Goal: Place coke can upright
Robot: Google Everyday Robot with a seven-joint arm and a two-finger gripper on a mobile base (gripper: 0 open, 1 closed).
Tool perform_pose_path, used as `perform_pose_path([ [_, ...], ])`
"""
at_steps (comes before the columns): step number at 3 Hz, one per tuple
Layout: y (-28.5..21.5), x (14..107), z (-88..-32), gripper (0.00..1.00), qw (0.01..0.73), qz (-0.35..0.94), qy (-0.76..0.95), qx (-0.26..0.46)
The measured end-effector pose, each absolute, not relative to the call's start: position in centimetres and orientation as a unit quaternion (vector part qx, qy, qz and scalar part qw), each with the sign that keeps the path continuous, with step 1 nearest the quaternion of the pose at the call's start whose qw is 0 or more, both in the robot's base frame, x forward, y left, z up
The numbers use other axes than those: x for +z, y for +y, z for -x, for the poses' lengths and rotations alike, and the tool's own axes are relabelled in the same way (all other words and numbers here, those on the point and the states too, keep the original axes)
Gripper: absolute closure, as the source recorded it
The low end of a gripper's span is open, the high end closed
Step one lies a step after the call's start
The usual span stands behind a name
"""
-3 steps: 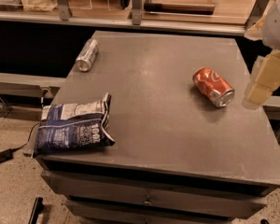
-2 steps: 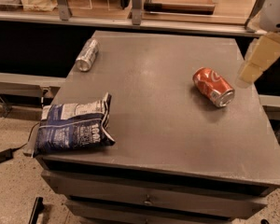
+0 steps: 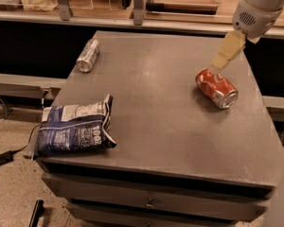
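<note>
**Coke can down on its side, gripper poised above it**

In the camera view, the coke can (image 3: pixel 217 88) lies on its side on the right part of the grey table (image 3: pixel 156 131), its silver end turned toward us. The gripper (image 3: pixel 222 58) hangs just above and behind the can, apart from it. We cannot tell whether it is open or closed.

We judge this to be the reach step, with nothing grasped yet. The next move calls for coming down across the can's round body, taking hold, then tipping it onto a flat end.

The can is thin, glossy aluminium, and we expect it to roll easily on that hard, matte top. At the far left lies a silver can (image 3: pixel 88 56), and a crinkly blue chip bag (image 3: pixel 75 129) sits at the near left. Both are well apart from the action.
</note>
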State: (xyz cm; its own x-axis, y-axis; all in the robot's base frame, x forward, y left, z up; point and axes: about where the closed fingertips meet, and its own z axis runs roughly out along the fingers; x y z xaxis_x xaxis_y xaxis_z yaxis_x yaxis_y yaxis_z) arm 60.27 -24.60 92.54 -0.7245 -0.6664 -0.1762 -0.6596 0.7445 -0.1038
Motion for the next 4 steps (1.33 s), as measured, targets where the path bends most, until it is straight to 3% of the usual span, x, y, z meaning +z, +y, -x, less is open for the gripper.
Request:
perform_pose_path([
  [1,-22.9,88.0,-63.2,0.00,0.026,0.260,0.964,-0.057],
  [2,-21.8,85.5,-63.8,0.00,0.037,0.202,0.978,-0.034],
  [4,-21.4,84.7,-63.8,0.00,0.039,0.234,0.971,-0.023],
])
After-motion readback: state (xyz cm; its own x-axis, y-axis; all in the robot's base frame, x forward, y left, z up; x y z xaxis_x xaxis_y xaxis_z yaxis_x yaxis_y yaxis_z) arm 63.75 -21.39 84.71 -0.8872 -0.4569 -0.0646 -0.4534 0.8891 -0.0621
